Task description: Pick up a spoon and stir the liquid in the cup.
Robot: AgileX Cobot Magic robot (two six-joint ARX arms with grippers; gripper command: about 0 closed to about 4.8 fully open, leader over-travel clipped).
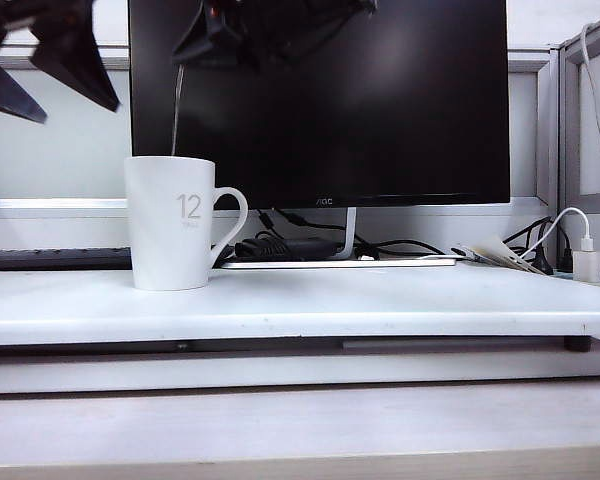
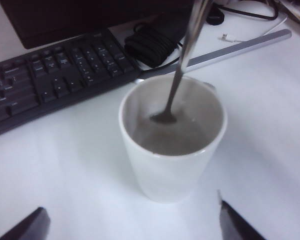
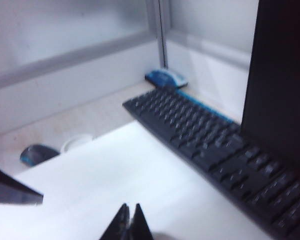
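Note:
The white cup (image 1: 172, 222), printed with a grey "12", stands on the left of the raised white shelf (image 1: 380, 300). The slim metal spoon (image 1: 177, 105) rises out of it, tilted slightly. Its upper end is in my right gripper (image 1: 185, 58), which has reached across above the cup and is shut on the spoon. In the right wrist view the right gripper (image 3: 130, 220) has its fingers pressed together. My left gripper (image 1: 80, 115) hangs open, up and left of the cup. The left wrist view looks down into the cup (image 2: 172, 175); the spoon (image 2: 177, 85) dips into greyish liquid (image 2: 180, 137), and the left gripper (image 2: 132, 225) is open.
A black monitor (image 1: 320, 100) stands right behind the cup. A black keyboard (image 2: 50, 80), a coiled black cable (image 2: 152, 42) and the monitor's silver base (image 2: 250, 45) lie beyond it. A white charger (image 1: 587, 262) sits at far right. A mouse (image 3: 37, 152) lies on the lower desk.

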